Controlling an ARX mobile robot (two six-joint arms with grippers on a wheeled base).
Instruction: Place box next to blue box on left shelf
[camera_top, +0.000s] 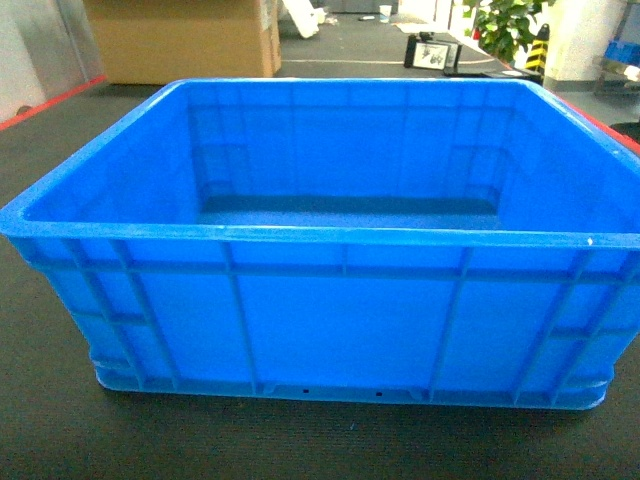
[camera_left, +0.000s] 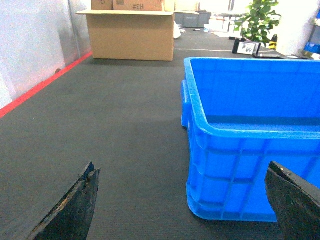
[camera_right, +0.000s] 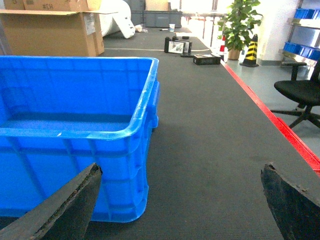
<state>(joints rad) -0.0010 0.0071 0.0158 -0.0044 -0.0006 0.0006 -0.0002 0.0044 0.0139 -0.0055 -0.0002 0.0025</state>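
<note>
On the dark floor mat sits the blue crate (camera_top: 330, 300), empty, straight ahead of the robot and well short of the cardboard box (camera_top: 185, 38) behind it. Left claw (camera_left: 185, 200) and right claw (camera_right: 180, 200) hang spread wide, holding nothing, each just outside a near corner of the crate. A shelf shows at the far right. Seemingly the pick-up comes first: both claws must close in on the crate's end walls.

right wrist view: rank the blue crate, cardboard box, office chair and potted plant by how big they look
1. blue crate, though nearest the camera
2. cardboard box, cut off by the frame
3. office chair and potted plant: look alike, so not ranked
</note>
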